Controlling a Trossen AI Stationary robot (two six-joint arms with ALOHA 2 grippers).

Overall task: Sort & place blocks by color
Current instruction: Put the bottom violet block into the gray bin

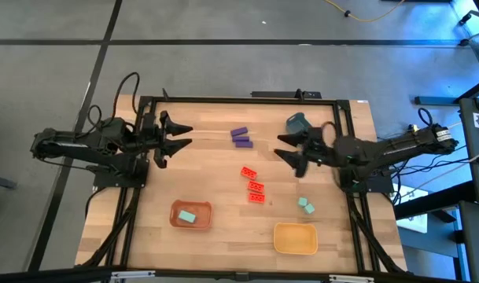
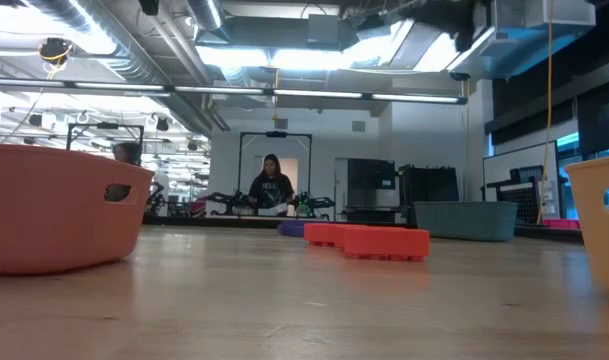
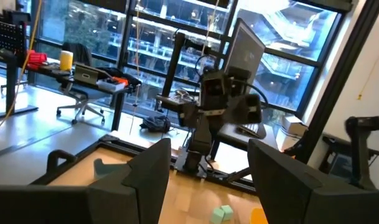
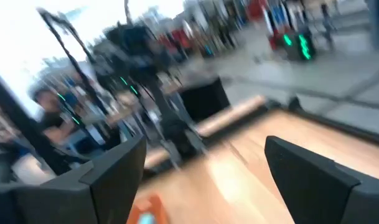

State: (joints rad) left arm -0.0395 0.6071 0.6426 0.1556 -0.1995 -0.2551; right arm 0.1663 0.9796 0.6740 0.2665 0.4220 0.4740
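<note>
**Blocks counted across the table**

High view: three red bricks (image 1: pixel 256 186), three purple bars (image 1: pixel 240 137) and three teal cubes are counted, one cube (image 1: pixel 187 215) in the orange tray (image 1: pixel 176 209). Left gripper (image 1: pixel 183 135) and right gripper (image 1: pixel 285 147) are spread, empty.

Low view: red bricks (image 2: pixel 369 239) are seen mid-table.

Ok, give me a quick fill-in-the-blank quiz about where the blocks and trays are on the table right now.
1. The orange tray holds one ___ cube.
2. The yellow tray holds ___ blocks.
3. The number of red bricks lying in a row at mid-table is ___.
4. The purple bars lie nearer the ___ gripper.

Missing words: teal; no; three; right
</note>
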